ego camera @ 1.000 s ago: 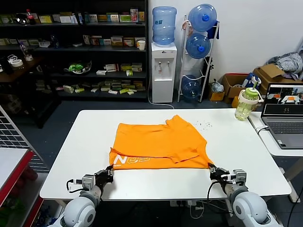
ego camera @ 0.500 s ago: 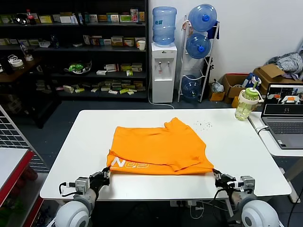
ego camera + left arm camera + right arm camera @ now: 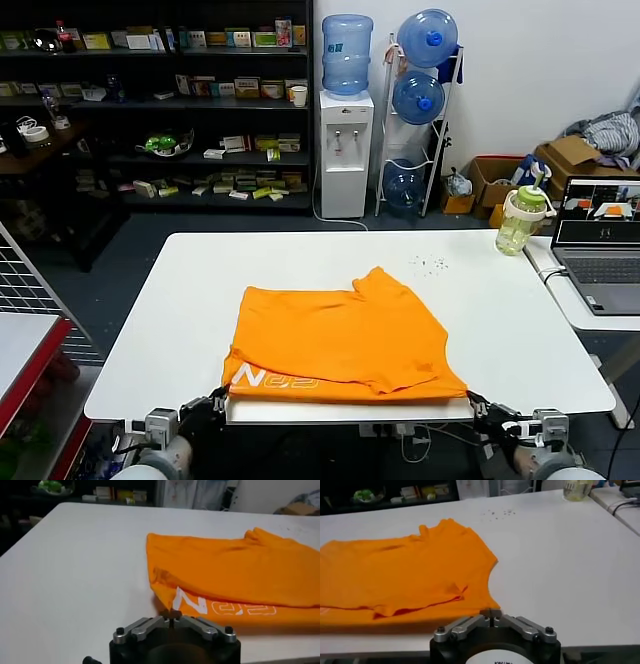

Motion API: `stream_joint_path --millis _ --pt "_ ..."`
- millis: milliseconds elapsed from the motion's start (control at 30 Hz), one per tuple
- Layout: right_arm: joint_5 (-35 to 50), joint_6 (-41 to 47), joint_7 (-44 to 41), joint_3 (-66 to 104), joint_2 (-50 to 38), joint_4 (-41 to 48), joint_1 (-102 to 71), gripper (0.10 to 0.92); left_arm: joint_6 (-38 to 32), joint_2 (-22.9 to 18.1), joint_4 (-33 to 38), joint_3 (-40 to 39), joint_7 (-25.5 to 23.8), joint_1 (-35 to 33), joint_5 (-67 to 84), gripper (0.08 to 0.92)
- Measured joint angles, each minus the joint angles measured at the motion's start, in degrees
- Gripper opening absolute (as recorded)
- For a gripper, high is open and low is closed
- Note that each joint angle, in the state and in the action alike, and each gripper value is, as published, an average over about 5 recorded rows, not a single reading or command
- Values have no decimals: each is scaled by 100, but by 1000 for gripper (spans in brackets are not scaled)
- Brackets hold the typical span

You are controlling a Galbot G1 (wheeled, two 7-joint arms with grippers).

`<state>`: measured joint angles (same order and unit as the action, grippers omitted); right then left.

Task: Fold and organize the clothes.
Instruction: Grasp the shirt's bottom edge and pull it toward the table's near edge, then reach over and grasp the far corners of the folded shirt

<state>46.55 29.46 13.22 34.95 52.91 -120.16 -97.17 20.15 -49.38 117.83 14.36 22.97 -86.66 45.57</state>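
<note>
Head view shows the orange T-shirt folded at the bench near edge, left claw and right claw nearly closed, gripping its near corners, so I'd let go first to retreat cleanly without snagging the hem.

The head camera looks forward and down from above the near edge of the bench, taking in the whole top, the shelves and water dispenser behind. The left wrist camera sits low just behind the left gripper, looking across the bench top past the orange T-shirt. The right wrist camera sits likewise behind the right gripper, close to the surface. All three views share the T-shirt's near edge; both wrist views face away from the robot.
</note>
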Motion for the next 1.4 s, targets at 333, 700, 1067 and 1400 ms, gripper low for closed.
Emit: stream_joint_path --millis 333,700,1067,1400 --pt "-42 -146 -161 44 -174 -64 280 475 180 144 216 258 -42 -104 159 494" --pt "50 -382 -58 -1057 -111 968 2605 783 0 22 -501 133 -434 1283 410 796" --pt "-62 -362 -221 -2725 765 3495 5454 823 -125 -743 -2808 -808 -1024 3626 290 823" --pt "-139 -62 -554 -3400 1350 5123 6619 823 60 -1179 -4358 -1477 -1261 4890 271 823"
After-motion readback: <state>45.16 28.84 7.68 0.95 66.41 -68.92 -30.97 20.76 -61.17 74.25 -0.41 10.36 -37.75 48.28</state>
